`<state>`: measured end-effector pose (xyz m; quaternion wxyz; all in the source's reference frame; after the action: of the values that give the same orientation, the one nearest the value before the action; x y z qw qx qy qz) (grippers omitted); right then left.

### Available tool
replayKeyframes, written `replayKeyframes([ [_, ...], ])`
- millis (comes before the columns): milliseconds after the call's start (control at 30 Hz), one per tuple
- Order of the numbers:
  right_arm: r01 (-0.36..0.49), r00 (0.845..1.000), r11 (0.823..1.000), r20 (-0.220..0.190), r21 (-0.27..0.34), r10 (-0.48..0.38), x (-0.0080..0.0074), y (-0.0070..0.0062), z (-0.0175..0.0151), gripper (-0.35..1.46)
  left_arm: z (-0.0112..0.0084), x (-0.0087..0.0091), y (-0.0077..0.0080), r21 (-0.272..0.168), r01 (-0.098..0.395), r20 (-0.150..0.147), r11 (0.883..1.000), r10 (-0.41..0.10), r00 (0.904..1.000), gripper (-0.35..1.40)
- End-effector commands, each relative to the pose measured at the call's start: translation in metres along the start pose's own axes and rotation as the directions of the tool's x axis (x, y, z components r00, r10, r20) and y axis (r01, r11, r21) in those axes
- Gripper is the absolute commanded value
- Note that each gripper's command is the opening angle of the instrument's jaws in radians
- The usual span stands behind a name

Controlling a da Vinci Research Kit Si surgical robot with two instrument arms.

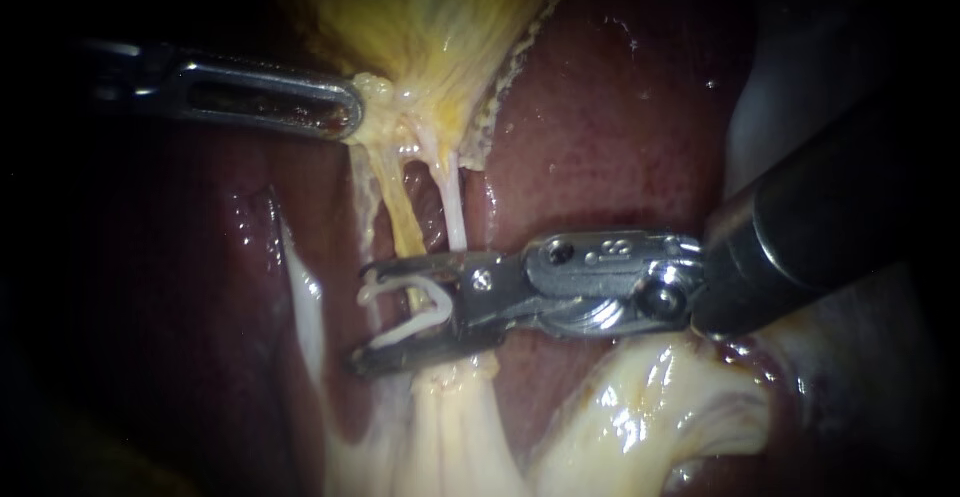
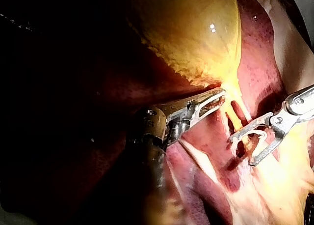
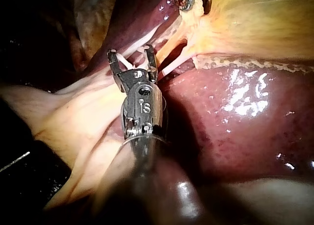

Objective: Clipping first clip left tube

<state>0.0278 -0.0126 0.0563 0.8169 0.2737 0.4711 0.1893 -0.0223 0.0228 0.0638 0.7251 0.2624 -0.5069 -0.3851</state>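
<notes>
The right instrument is holding its jaws wide apart, both bearing on an open white clip seated between them. The left tube, the yellowish one, is running through the clip's mouth. Just beside it the paler right tube is dropping behind the upper jaw. Above, the left instrument is clamping the gallbladder at its narrow end, where both tubes are starting. Dark red liver is lying all around
</notes>
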Motion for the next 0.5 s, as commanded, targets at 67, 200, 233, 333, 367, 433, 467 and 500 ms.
replayKeyframes([
  [67, 0.0, 1.0, 1.0, -0.003, 0.001, 0.0, 0.0001, -0.0001, 0.0, 0.49, 0.0, 0.0, 0.0, 0.0, 0.0, 0.0, 1.0, 0.0, 1.0, -0.35],
  [200, -0.001, 1.0, 1.0, -0.003, 0.008, 0.001, 0.0006, -0.0011, -0.0008, 0.49, 0.0, 0.0, 0.0, 0.0, 0.0, 0.0, 1.0, 0.0, 1.0, -0.35],
  [233, -0.001, 1.0, 1.0, -0.002, 0.01, 0.001, 0.0008, -0.0013, -0.0011, 0.49, 0.0, 0.0, 0.0, 0.0, 0.0, 0.0, 1.0, 0.0, 1.0, -0.35],
  [333, -0.003, 1.0, 1.0, -0.002, 0.017, 0.003, 0.0011, -0.002, -0.0024, 0.49, -0.0001, 0.0, 0.0, 0.0, 0.0, 0.0, 1.0, 0.0, 1.0, -0.35],
  [367, -0.004, 1.0, 1.0, -0.002, 0.019, 0.004, 0.0012, -0.0021, -0.0028, 0.49, -0.0001, 0.0, 0.0, 0.0, 0.0, 0.0, 1.0, 0.0, 1.0, -0.35],
  [433, -0.007, 1.0, 1.0, -0.002, 0.023, 0.007, 0.0014, -0.0021, -0.0039, 0.49, 0.0, 0.0, 0.0, 0.0, 0.0, 0.0, 1.0, 0.0, 1.0, -0.35],
  [467, -0.008, 1.0, 1.0, -0.002, 0.025, 0.008, 0.0014, -0.0021, -0.0044, 0.49, 0.0, 0.0, 0.0, 0.0, 0.0, 0.0, 1.0, 0.0, 1.0, -0.35],
  [500, -0.009, 1.0, 1.0, -0.002, 0.027, 0.009, 0.0014, -0.002, -0.005, 0.49, 0.0, 0.0, 0.0, 0.0, 0.0, 0.0, 1.0, 0.0, 1.0, -0.35],
])
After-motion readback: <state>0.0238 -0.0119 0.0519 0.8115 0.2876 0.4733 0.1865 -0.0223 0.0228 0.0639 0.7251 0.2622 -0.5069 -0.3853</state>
